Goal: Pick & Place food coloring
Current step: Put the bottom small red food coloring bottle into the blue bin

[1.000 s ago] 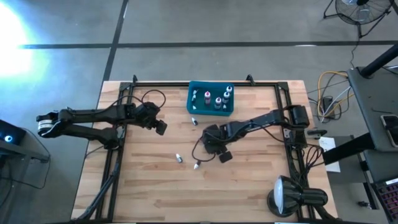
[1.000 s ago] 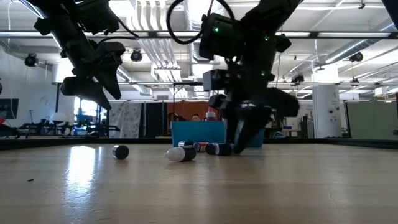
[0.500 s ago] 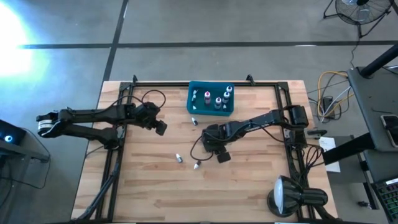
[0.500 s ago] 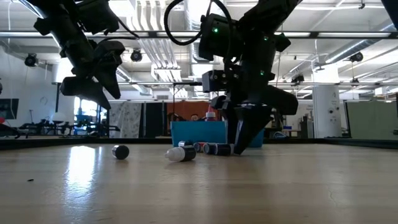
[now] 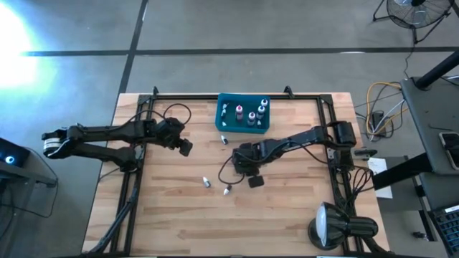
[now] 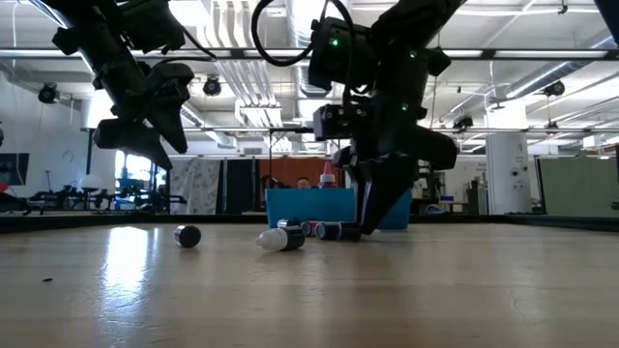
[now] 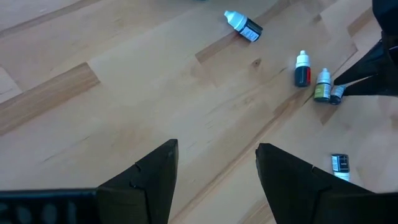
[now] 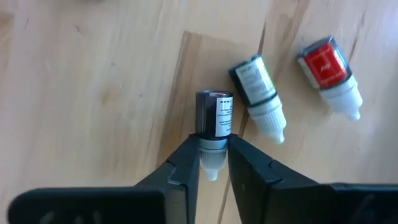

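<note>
My right gripper pinches the white cap of a dark bottle lying on the surface, mid-table, just near of the teal bin. Two more bottles lie just beside it. My left gripper hovers left, fingers apart.

Overhead camera: looks straight down on the whole wooden table, both arms in frame. Low camera: sits at tabletop height, facing level across the boards toward the teal bin and the room behind. Left wrist camera: views the tabletop obliquely from well above. Right wrist camera: close to the boards. Both wrist views share one red bottle.
</note>
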Controlling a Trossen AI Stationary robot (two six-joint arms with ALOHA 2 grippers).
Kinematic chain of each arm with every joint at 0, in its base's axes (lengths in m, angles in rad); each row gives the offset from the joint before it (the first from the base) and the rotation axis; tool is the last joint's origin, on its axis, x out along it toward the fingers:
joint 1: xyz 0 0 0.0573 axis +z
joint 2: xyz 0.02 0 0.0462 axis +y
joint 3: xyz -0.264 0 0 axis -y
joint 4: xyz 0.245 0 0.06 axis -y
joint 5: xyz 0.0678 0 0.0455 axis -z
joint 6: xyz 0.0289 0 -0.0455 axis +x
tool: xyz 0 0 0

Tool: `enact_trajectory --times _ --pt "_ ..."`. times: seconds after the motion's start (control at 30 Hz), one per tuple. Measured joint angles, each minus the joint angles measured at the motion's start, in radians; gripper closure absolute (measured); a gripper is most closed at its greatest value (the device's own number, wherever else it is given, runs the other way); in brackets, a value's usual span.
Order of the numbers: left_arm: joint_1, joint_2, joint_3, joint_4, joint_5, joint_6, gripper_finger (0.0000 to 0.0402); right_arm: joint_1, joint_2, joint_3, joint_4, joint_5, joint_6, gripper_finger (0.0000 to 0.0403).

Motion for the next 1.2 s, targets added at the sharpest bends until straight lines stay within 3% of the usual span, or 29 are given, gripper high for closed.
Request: enact_trajectory --times 0.3,0.5,0.73,0.83,0.93,1.2 --pt "0.0 0.0 -0.002 0.0 0.0 0.024 0.0209 -0.004 -0.033 0.03 -0.065 0.025 0.159 0.0366" --pt "0.0 0.0 -0.002 0.0 0.001 0.055 0.0209 -0.048 -0.138 0.105 -0.06 0.241 0.291 0.0366" --pt "0.0 0.0 -0.002 0.0 0.001 0.071 0.0209 -0.226 -0.197 0.184 -0.082 0.321 0.46 0.0366" --pt "-0.002 0.0 -0.002 0.0 0.003 0.071 0.0209 -0.311 -0.195 0.209 -0.103 0.284 0.494 0.0366" --pt "-0.007 0.0 -0.002 -0.001 0.003 0.072 0.0209 -0.354 -0.197 0.228 -0.104 0.159 0.438 0.0366" --pt "-0.024 0.0 -0.008 -0.003 0.005 0.073 0.0209 -0.237 -0.197 0.209 -0.21 0.007 0.215 0.0365"
